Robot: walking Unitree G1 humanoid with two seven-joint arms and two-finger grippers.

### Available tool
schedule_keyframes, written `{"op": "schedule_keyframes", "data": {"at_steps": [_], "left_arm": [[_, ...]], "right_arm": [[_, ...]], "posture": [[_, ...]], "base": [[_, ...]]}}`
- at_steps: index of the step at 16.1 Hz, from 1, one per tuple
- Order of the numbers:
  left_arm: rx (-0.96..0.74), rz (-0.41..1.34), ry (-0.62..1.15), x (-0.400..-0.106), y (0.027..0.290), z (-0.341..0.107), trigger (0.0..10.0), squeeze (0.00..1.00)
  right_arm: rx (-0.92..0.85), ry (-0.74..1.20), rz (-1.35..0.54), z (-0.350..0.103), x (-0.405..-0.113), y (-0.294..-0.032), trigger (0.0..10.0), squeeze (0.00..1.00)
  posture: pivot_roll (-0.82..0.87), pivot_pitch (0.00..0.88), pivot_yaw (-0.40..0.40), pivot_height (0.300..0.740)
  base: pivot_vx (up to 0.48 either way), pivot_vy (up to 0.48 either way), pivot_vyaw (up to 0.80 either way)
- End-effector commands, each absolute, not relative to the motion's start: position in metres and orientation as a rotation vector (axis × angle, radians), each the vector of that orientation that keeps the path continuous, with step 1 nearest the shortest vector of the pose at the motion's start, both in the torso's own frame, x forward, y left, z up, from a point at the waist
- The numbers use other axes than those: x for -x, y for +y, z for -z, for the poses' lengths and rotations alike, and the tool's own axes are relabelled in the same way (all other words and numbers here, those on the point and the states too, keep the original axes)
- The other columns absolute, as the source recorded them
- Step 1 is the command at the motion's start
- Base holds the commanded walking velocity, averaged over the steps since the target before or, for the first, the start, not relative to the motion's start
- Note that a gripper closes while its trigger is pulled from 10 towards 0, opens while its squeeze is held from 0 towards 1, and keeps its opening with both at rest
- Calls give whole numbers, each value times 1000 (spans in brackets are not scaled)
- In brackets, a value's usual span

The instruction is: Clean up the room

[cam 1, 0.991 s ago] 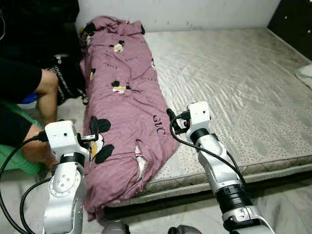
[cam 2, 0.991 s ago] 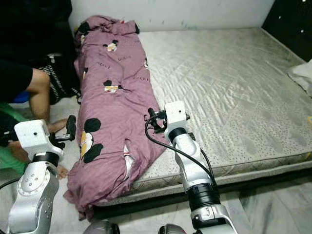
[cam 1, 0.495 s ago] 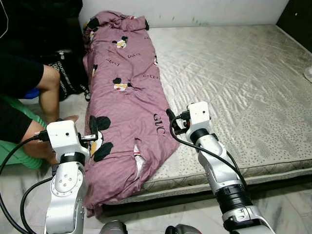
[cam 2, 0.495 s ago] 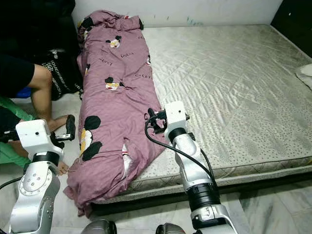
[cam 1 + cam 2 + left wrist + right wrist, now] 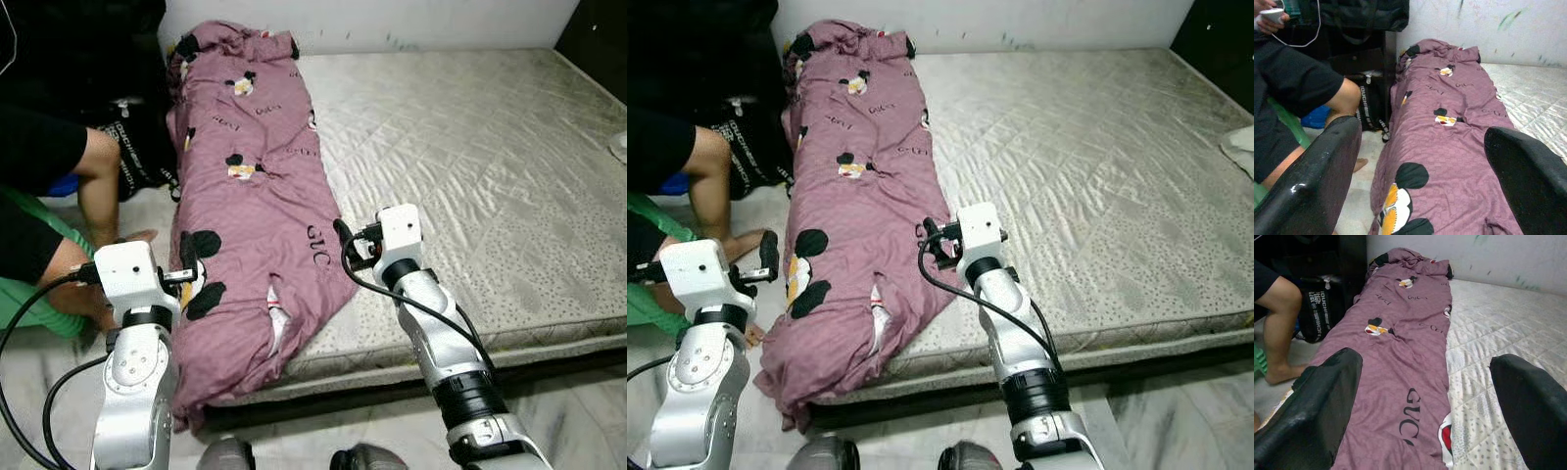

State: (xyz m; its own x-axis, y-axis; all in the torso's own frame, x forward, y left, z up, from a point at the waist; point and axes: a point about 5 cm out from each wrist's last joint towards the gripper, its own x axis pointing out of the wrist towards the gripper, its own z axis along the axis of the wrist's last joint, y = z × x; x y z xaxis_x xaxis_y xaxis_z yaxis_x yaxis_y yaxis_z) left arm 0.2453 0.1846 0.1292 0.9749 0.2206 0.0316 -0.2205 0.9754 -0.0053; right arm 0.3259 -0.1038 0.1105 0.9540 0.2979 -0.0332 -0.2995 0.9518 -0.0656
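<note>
The left hand (image 5: 1422, 161) hovers with its two black fingers (image 5: 1308, 181) spread wide apart, holding nothing, just off the near left corner of the bed (image 5: 490, 166), above the lower end of the purple quilt (image 5: 255, 225). The right hand (image 5: 1422, 401) is likewise spread wide apart and empty; it is raised over the near edge of the bed, at the quilt's right-hand border, where black lettering is printed on the cloth.

The quilt, purple with cartoon mouse prints, lies bunched in a long roll along the left edge of the bed, from the far left corner by the white wall (image 5: 411, 20) down to the near left corner, where its end spills over the mattress edge toward the floor (image 5: 549, 421). The rest of the grey quilted mattress lies bare.

A person (image 5: 49, 157) in black clothes sits on a low green stool just beside the left edge of the bed, knee bent, foot near the quilt. A black bag with white lettering (image 5: 142, 162) stands between the leg and the bed.
</note>
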Motion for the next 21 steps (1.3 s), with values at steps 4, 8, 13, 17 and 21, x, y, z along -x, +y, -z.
{"op": "schedule_keyframes", "data": {"at_steps": [4,8,13,17,21], "left_arm": [[-5,-232,-18,-245,186,-127,10000,0],[-2,-237,-14,-245,186,-126,10000,0],[3,-242,-10,-246,186,-125,10000,0],[4,-252,-9,-245,187,-125,10000,0],[-1,-292,-15,-239,190,-125,10000,0]], "right_arm": [[62,20,-305,-111,-326,-105,10000,0],[65,18,-305,-112,-326,-105,10000,0],[62,26,-312,-111,-326,-104,10000,0],[74,18,-349,-111,-325,-100,10000,0],[73,29,-399,-109,-325,-91,10000,0]], "posture": [[42,87,-30,626],[42,85,-30,622],[41,84,-31,622],[41,84,-32,622],[81,74,-75,622]], "base": [[0,0,0],[0,0,0],[0,0,0],[0,0,0],[0,0,0]]}}
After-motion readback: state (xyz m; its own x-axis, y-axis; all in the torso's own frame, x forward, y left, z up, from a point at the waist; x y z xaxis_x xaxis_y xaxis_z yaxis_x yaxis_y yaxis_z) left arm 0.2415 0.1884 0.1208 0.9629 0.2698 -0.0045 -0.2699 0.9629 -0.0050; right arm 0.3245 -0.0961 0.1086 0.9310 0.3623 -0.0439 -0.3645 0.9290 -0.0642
